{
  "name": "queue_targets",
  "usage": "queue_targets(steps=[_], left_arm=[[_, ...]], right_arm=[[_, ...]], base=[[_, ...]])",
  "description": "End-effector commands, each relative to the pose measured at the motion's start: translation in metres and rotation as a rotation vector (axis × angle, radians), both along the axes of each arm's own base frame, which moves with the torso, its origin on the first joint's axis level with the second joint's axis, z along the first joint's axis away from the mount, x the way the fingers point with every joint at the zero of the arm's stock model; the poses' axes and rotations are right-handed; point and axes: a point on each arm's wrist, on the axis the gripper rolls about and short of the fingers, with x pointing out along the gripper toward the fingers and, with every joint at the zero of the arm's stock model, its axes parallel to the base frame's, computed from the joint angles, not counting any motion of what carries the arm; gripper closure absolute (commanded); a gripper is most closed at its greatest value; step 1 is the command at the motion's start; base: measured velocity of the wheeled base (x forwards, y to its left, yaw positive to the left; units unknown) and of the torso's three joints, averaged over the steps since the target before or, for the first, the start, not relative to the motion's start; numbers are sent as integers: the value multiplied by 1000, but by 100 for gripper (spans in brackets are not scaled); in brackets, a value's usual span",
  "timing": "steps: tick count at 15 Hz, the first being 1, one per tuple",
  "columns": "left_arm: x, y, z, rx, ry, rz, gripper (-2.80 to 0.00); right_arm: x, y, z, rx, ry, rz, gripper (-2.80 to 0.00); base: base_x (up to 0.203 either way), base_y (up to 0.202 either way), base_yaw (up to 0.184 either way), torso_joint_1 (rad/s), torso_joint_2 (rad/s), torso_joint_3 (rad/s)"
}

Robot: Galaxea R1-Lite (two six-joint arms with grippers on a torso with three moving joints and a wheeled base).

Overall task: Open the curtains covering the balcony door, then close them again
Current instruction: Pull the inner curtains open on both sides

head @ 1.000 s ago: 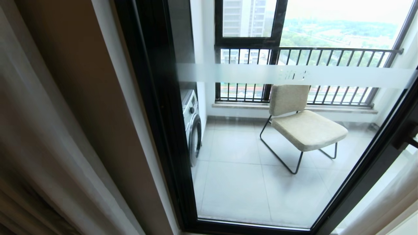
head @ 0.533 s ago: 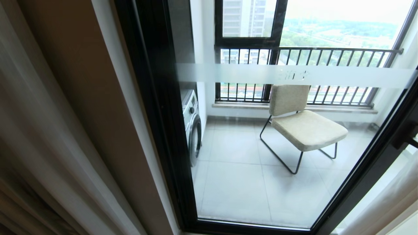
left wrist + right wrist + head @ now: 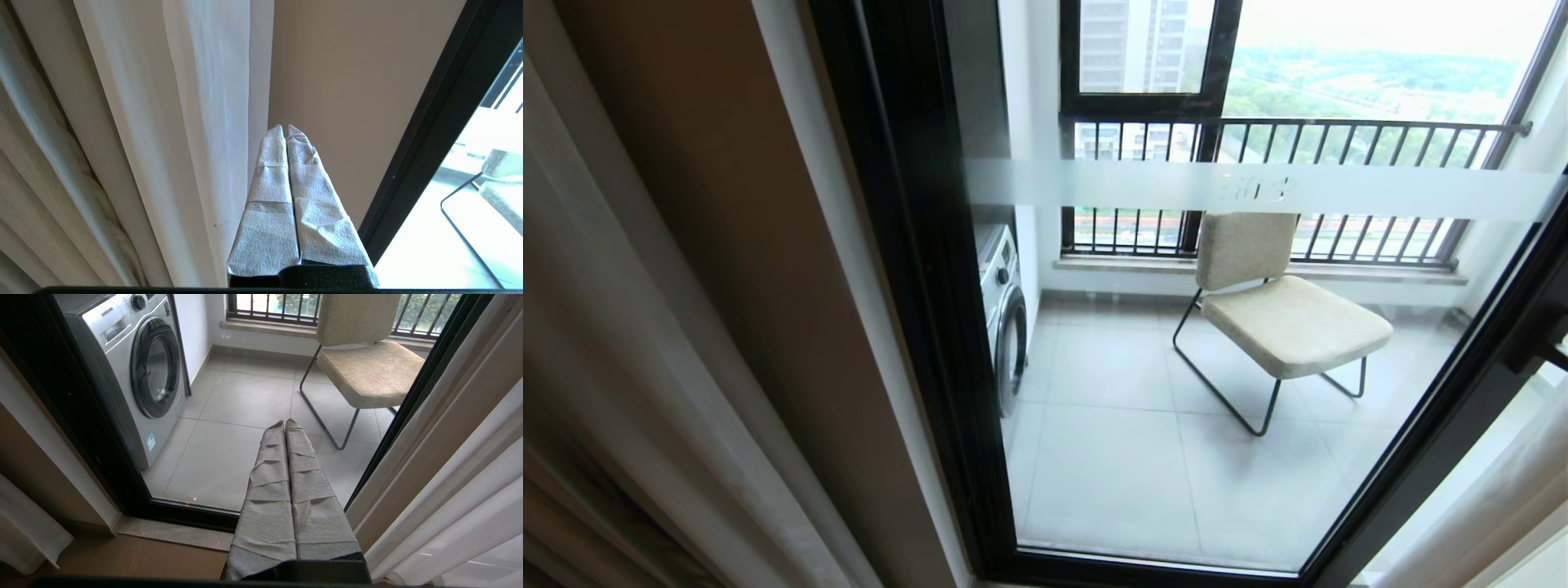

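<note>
The balcony door (image 3: 931, 327) stands uncovered, black-framed, with a frosted band (image 3: 1094, 184) across its glass. The curtains are drawn to both sides: pale folds at the left (image 3: 645, 367) and at the right (image 3: 1486, 506). In the left wrist view my left gripper (image 3: 284, 127) is shut with nothing between its wrapped fingers; it stands just beside the edge of the sheer white curtain (image 3: 196, 102), with the thick beige drape (image 3: 36, 183) further off. My right gripper (image 3: 284, 422) is shut and empty, low in front of the glass, near the right curtain (image 3: 461, 477). Neither gripper shows in the head view.
Behind the glass are a washing machine (image 3: 139, 371), a beige chair (image 3: 1282, 318) on a tiled floor and a barred window (image 3: 1258, 139). A tan wall strip (image 3: 347, 81) lies between the left curtain and the door frame (image 3: 433, 134). The door's black handle (image 3: 1535, 343) is at the right.
The curtain folds at the left edge of the head view have shifted slightly. The door and everything behind the glass stand as before.
</note>
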Motion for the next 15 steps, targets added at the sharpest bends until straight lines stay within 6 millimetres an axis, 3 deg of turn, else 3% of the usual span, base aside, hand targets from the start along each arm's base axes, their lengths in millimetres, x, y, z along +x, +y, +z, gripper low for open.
queue_targets(steps=[1, 4, 9, 11, 15], left_arm=[[-14, -9, -8, 1, -2, -3, 0], [-24, -24, -27, -8, 26, -57, 0], [-23, -67, -57, -7, 97, -342, 0], [-38, -79, -83, 1, 140, -336, 0], [-87, -81, -144, 18, 166, -268, 0]], right_arm=[[0, 0, 0, 0, 0, 1, 0], [0, 0, 0, 0, 0, 1, 0], [0, 0, 0, 0, 0, 1, 0], [0, 0, 0, 0, 0, 1, 0], [0, 0, 0, 0, 0, 1, 0]], base=[[0, 0, 0, 0, 0, 0], [0, 0, 0, 0, 0, 0], [0, 0, 0, 0, 0, 0], [0, 0, 0, 0, 0, 0], [0, 0, 0, 0, 0, 0]])
